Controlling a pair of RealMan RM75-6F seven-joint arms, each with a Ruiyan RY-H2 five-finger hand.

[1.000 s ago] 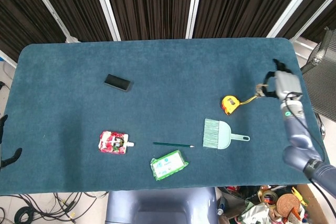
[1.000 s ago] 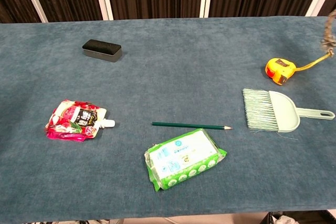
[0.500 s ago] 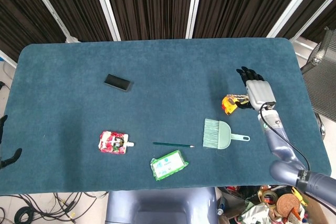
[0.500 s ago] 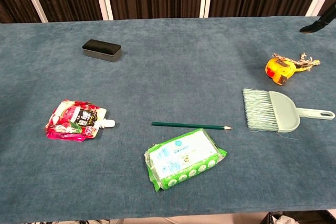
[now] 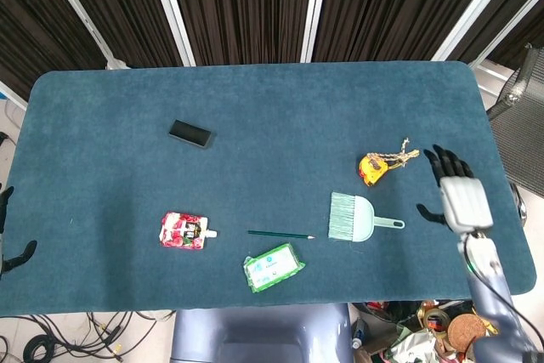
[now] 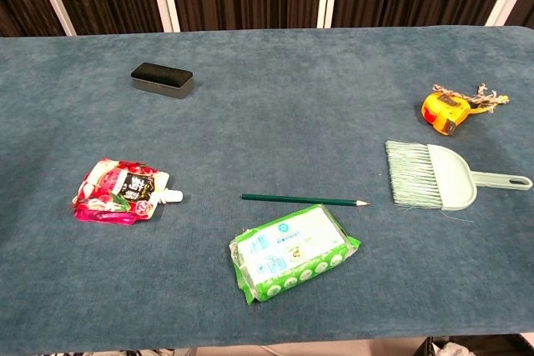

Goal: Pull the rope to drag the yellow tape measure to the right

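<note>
The yellow tape measure (image 5: 372,168) (image 6: 440,111) lies on the blue table at the right. Its frayed rope (image 5: 398,157) (image 6: 477,97) lies slack across it and trails off to the right. My right hand (image 5: 457,193) hovers near the table's right edge, to the right of the tape measure, fingers spread and holding nothing; it is out of the chest view. At the far left edge of the head view only dark fingertips of my left hand (image 5: 7,227) show.
A green dustpan brush (image 5: 355,218) lies just below the tape measure. A green pencil (image 5: 280,234), a green wipes pack (image 5: 273,266), a red pouch (image 5: 184,230) and a black eraser (image 5: 190,133) lie further left. The right table edge (image 5: 501,167) is close to my hand.
My right hand has let go of the rope, which dropped beside the tape measure. The hand has drawn back toward the right front edge and left the chest view.
</note>
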